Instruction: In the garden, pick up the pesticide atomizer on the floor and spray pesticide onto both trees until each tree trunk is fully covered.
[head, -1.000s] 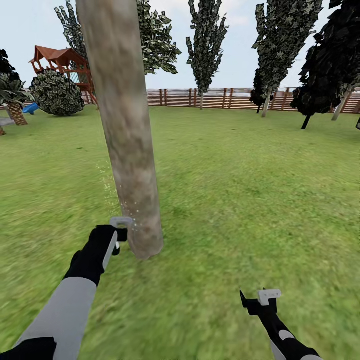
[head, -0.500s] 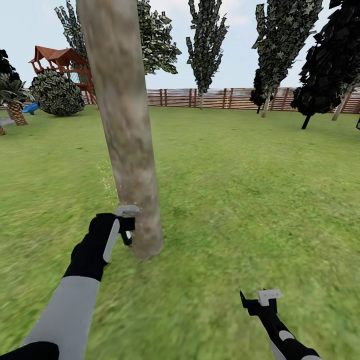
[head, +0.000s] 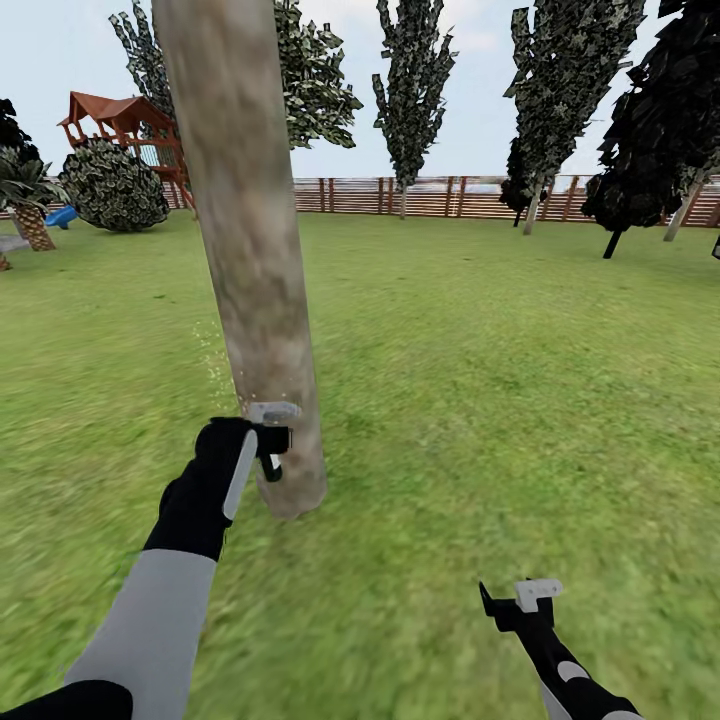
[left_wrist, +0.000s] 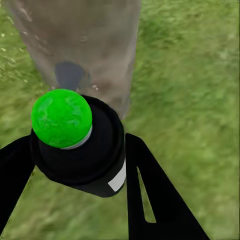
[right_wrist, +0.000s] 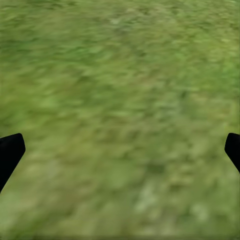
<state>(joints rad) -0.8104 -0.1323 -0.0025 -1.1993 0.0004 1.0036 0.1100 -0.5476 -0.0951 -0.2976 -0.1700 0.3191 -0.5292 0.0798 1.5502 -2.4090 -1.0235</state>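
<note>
The robot stands on the grass lawn (head: 480, 400) of the garden, close up to a thick tree trunk (head: 255, 260), mottled grey and tan, that rises out of the top of the head view. Its left gripper (head: 268, 440) is raised against the lower part of that trunk, and its two black fingers (left_wrist: 150, 190) are clamped on the pesticide atomizer (left_wrist: 82, 145), a small black bottle with a white label and a round green cap. In the left wrist view the green cap points straight at the bark, with the trunk just beyond it and a darker grey patch on the bark right above the cap. A faint scatter of pale specks, the pesticide (head: 215, 370), hangs beside the trunk's left edge just above the gripper. The right gripper (head: 520, 600) hangs low and well apart from the tree, over bare grass; in the right wrist view its dark fingertips (right_wrist: 10, 152) sit at the two far edges with only lawn between them, so the claw is spread wide and holds nothing. Farther off, a brown slatted fence (head: 440, 195) closes the lawn, with tall dark-leaved trees (head: 415, 90) along it, a round bush (head: 112, 188) and a red-roofed play structure (head: 120, 118) to the left.
</note>
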